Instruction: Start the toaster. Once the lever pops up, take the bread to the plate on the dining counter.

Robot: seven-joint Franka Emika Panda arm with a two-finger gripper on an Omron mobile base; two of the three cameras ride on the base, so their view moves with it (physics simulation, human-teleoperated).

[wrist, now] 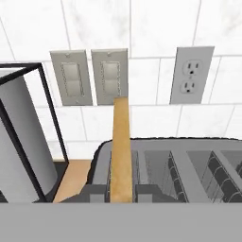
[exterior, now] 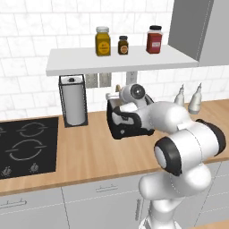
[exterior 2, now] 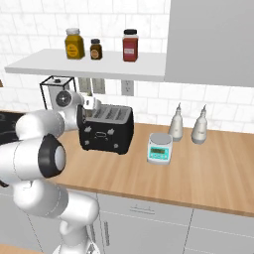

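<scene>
Bread (wrist: 121, 151) stands edge-on right before the hand, upright in the toaster's (wrist: 189, 165) leftmost slot.
Whether the gripper (exterior 2: 92, 103) is open or grips the slice cannot be told; it hovers at the toaster's left end, beside the paper towel roll (wrist: 21, 146), under wall switches (wrist: 90, 77) and an outlet (wrist: 190, 74).

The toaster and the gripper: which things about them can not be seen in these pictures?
- Gripper: in the left base view the white arm covers it; open or shut cannot be told.
- Toaster lever: too small in the right base view.
- Bread: its lower end is cut off in the hand view.
</scene>
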